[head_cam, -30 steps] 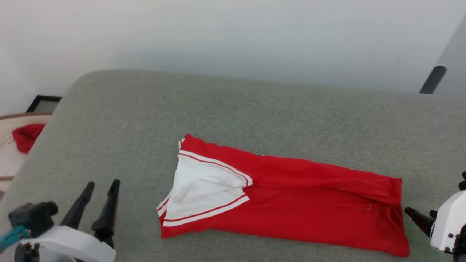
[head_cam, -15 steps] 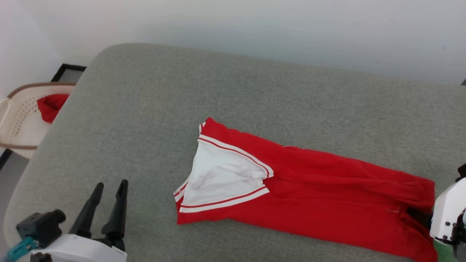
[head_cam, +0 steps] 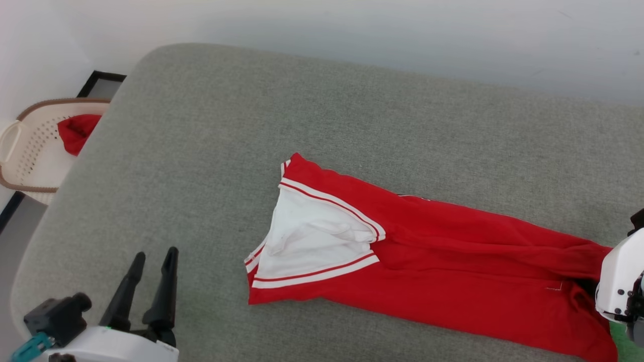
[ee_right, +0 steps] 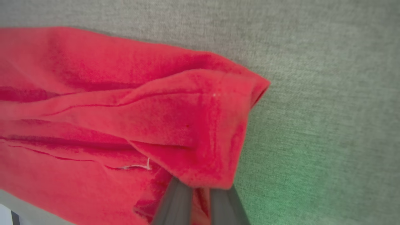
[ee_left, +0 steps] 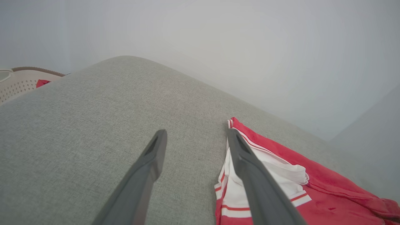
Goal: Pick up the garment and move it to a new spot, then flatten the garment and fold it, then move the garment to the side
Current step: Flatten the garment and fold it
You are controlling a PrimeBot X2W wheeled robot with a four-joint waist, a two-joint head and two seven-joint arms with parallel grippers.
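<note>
The garment [head_cam: 453, 271] is folded into a long red strip across the grey padded surface [head_cam: 201, 141], with a white sleeve with red-striped trim [head_cam: 312, 246] at its left end. Its print is hidden. My right gripper [ee_right: 197, 200] is shut on the garment's [ee_right: 125, 109] right end, its fingertips buried under the bunched hem. In the head view its white wrist housing [head_cam: 620, 284] sits at the right edge against the cloth. My left gripper [head_cam: 156, 253] stands open at the lower left, holding nothing. In the left wrist view this gripper [ee_left: 197, 132] points just left of the sleeve [ee_left: 281, 175].
A cream perforated basket [head_cam: 30, 151] stands beyond the surface's left edge with a small red cloth bundle [head_cam: 75, 131] inside. A dark frame [head_cam: 100, 83] lies on the floor behind it. A pale wall runs along the far side.
The head camera has shifted, so the whole picture moved. My right gripper went from open beside the garment's right end to shut on it. The left gripper is unchanged.
</note>
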